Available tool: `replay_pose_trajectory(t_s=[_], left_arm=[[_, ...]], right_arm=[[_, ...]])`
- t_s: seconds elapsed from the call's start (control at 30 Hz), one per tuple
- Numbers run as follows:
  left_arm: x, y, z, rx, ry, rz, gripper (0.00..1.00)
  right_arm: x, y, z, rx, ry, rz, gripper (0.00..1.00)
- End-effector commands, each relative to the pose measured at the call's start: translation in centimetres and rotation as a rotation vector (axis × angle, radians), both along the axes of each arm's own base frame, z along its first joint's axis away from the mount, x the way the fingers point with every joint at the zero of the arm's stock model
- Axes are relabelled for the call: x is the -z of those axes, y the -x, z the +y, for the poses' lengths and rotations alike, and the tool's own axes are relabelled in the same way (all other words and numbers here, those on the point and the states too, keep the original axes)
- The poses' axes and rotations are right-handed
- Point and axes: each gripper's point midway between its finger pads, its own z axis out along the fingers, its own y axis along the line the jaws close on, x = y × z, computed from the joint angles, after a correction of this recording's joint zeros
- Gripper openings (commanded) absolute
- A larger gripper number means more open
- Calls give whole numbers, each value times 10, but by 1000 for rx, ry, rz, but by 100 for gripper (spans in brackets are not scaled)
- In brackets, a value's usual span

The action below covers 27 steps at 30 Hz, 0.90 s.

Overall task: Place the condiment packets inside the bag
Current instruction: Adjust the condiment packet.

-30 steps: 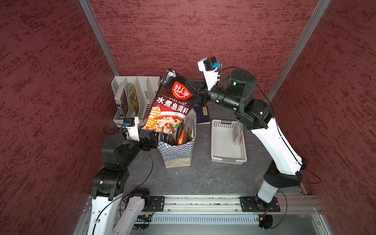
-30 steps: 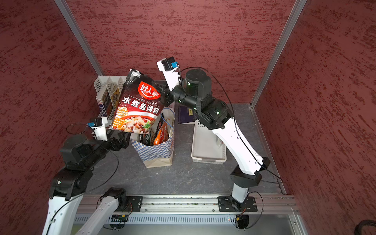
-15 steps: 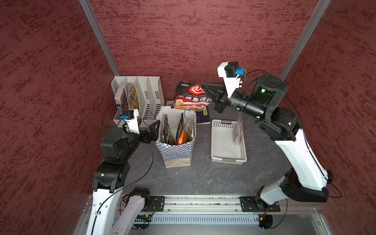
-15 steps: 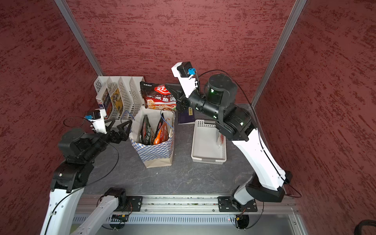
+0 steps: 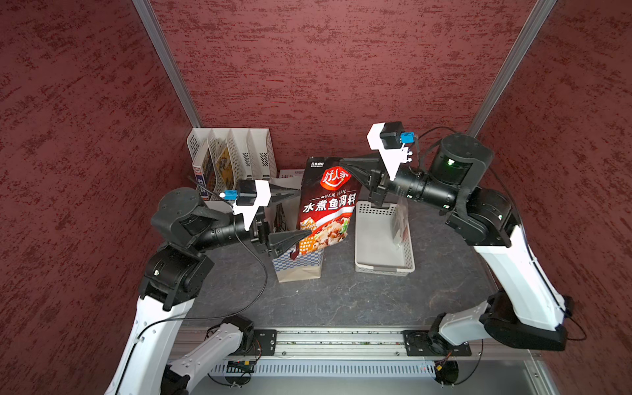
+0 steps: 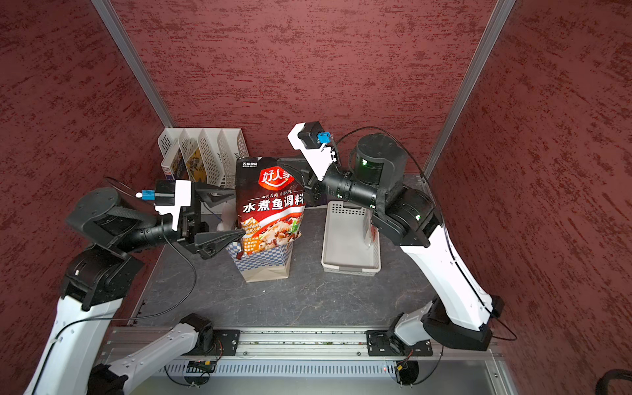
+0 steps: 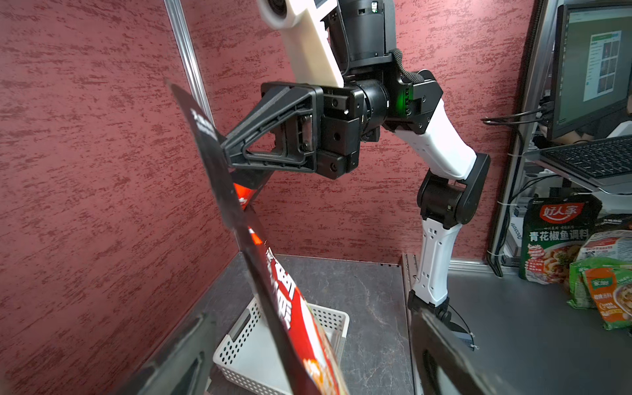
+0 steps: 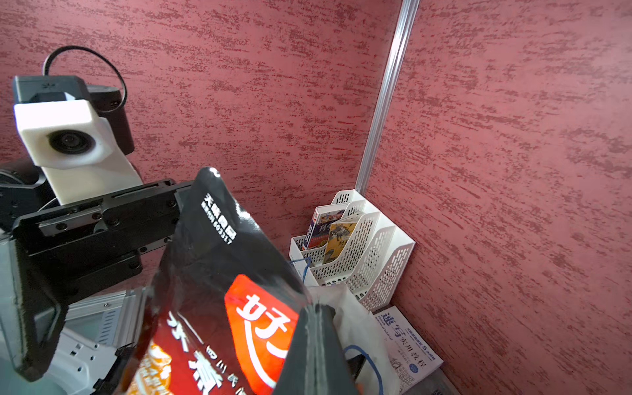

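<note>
Hanging from right claw (image 5: 347, 168): packet (image 5: 325, 208) above bag (image 5: 301, 265).

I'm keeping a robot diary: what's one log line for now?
right gripper: shut on packet | packet: hanging over bag | left gripper: open, by packet

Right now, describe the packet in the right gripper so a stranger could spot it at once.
On the grey table, find the blue-checked paper bag beside the white basket. Hanging over that bag, pinched by the right gripper, is the packet: glossy black and red with big white Chinese characters, the only thing held aloft.
</note>
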Motion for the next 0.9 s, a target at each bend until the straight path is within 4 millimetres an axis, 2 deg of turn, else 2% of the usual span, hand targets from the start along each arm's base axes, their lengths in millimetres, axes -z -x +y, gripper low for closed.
replay_pose_trajectory(t_s=[0.0,0.17,0.27,0.4,0.47,0.63,0.77,0.83,0.87], left_arm=[[11,-12,-1,-67,-52,49,83],[2,-37,-1,-196,-65,83,66],[6,-48,-5,-240,-104,95,62],[18,-42,-20,-177,-170,95,62],[21,-39,-25,-162,-190,84,59],[18,-44,-29,-204,-182,88,26],[12,-57,-20,-304,-151,107,0],[4,-69,-9,-407,-103,118,0],[-1,-76,-2,-468,-75,117,0]], right_arm=[[-23,16,-7,-39,-57,-61,0],[-21,18,-6,-55,-48,-57,0],[-20,19,-4,-65,-43,-54,0],[-17,19,-1,-76,-36,-47,0],[-15,18,0,-79,-29,-44,0],[-13,16,1,-74,-20,-37,0],[-13,6,-3,-12,-30,-19,1],[-12,0,-5,20,-36,-1,12],[-11,-3,-6,39,-39,10,24]])
